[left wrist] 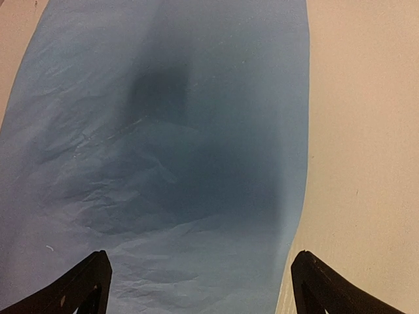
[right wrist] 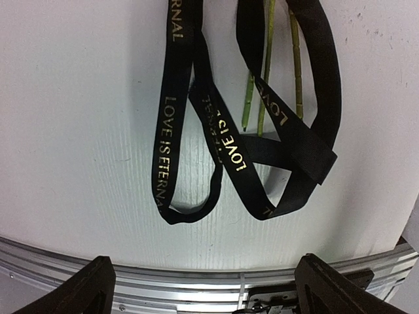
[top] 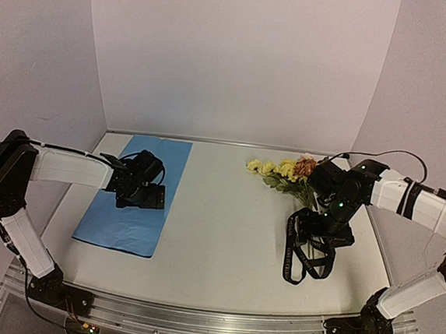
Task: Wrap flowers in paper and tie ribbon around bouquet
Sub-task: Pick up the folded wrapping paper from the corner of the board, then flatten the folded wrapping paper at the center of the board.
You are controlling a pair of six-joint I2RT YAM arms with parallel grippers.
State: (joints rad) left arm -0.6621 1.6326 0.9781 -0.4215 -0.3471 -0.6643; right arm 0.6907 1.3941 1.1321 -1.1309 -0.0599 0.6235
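Two open, empty grippers hover, the left gripper (left wrist: 201, 269) over the blue paper (left wrist: 163, 163) lying flat at the table's (top: 227, 214) left, probably ready for wrapping, the right gripper (right wrist: 206, 265) over the looped black ribbon (right wrist: 165, 144) beside the flowers (top: 281, 170).

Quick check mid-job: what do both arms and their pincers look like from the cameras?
Both arms are white tubular links with black joint housings: left arm, right arm. Thin black cables run along each; one loops above the right arm. The left pincer and right pincer have matte black, wedge-shaped fingers. Small green lights glow at the bases of both arms.
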